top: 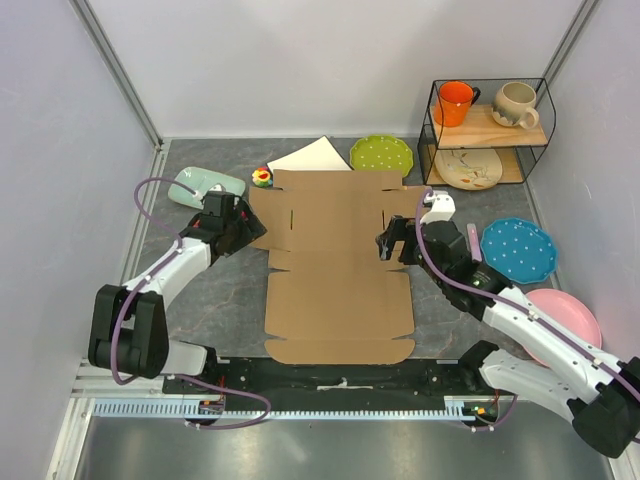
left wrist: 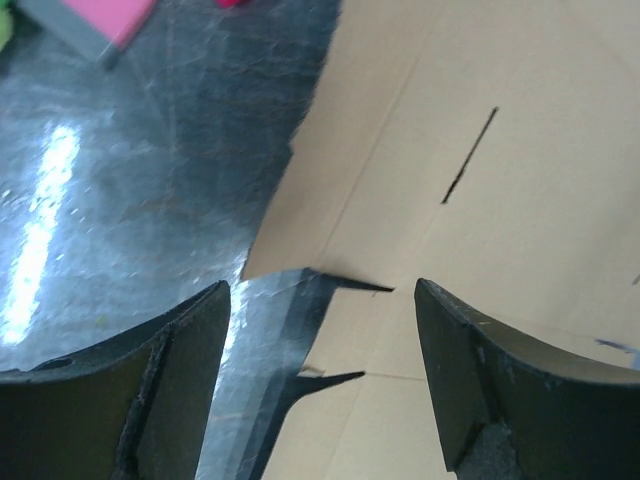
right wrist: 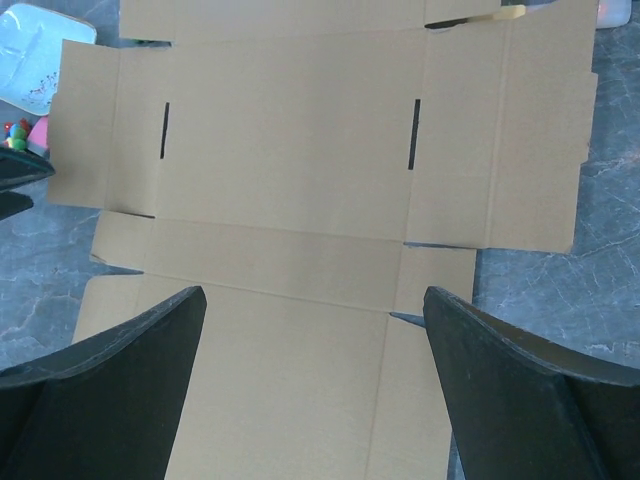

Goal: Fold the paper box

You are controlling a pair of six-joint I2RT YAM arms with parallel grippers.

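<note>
Both jaws spread: paper box [top: 338, 285] flat, left gripper [top: 252, 228] at its edge, right gripper [top: 384, 243] above it.

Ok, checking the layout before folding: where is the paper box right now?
In the top view the paper box lies flat in the centre, between the left gripper and the right gripper, the green plate just beyond its far edge.

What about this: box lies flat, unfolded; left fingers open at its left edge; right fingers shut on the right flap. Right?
Wrong on one point: the right fingers are open, gripping nothing, as the right wrist view shows. The paper box does lie flat and unfolded, left fingers open at its left edge.
</note>
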